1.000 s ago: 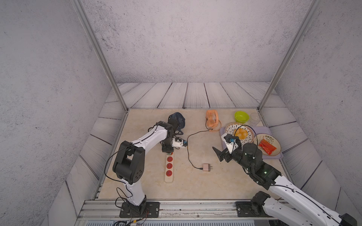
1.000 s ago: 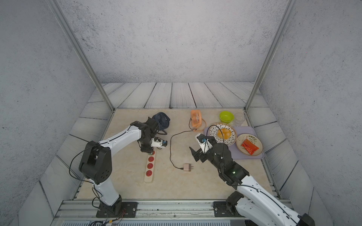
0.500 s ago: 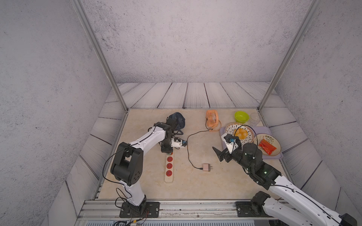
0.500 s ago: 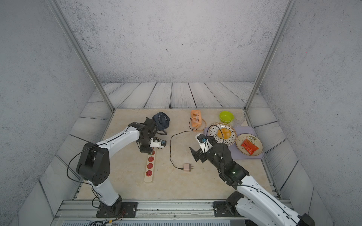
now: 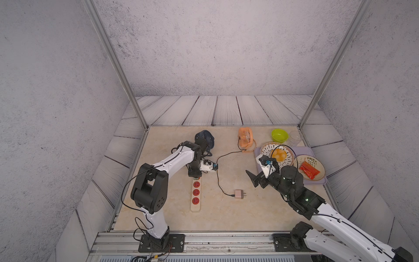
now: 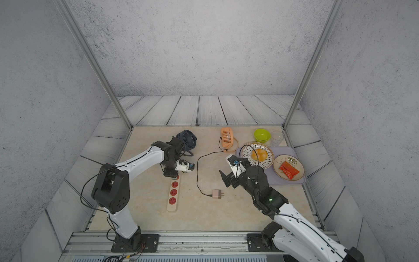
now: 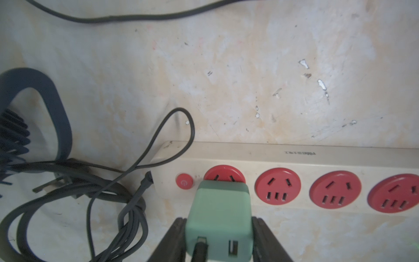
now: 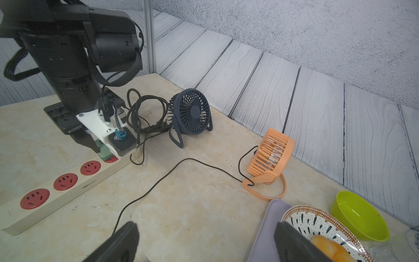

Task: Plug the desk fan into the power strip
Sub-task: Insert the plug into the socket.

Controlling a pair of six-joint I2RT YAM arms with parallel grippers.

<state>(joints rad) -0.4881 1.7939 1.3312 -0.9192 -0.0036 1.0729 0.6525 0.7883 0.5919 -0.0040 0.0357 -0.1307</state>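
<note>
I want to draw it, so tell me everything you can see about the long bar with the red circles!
The power strip is a long, narrow cream bar, plastic by its look, lying flat on the table. It has four round red sockets in a row and a small red button at one end, where its thick black cord leaves. A green plug, pinched by the left claw, sits on the socket beside the button; three sockets are free.
</note>
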